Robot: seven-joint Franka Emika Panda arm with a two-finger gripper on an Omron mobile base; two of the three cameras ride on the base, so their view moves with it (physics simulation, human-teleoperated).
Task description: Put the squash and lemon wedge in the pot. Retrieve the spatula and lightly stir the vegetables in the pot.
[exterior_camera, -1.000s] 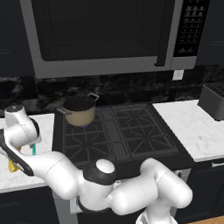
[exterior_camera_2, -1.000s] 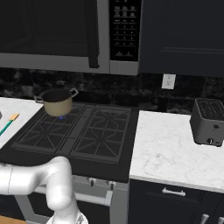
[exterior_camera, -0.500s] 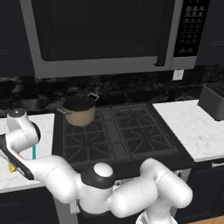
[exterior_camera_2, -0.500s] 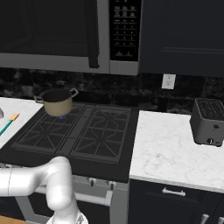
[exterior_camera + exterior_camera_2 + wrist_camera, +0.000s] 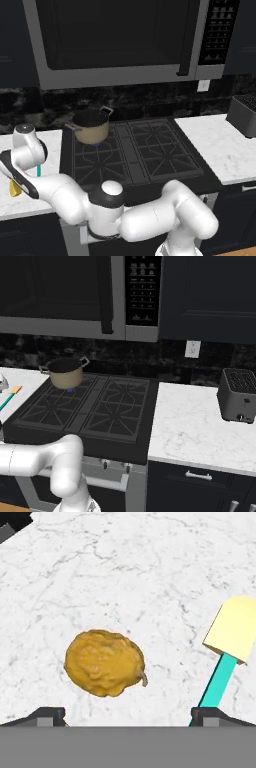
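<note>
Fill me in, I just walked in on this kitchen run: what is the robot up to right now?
The arm is reaching over the white marble counter left of the stove, with its open pincer above the squash. The two fingertips stand wide on either side of it and nothing is gripped. The spatula lies beside the squash on the counter. The pot sits on the stove's back left burner. The squash is not in the pot yet; the lemon wedge can't be made out for sure.
</note>
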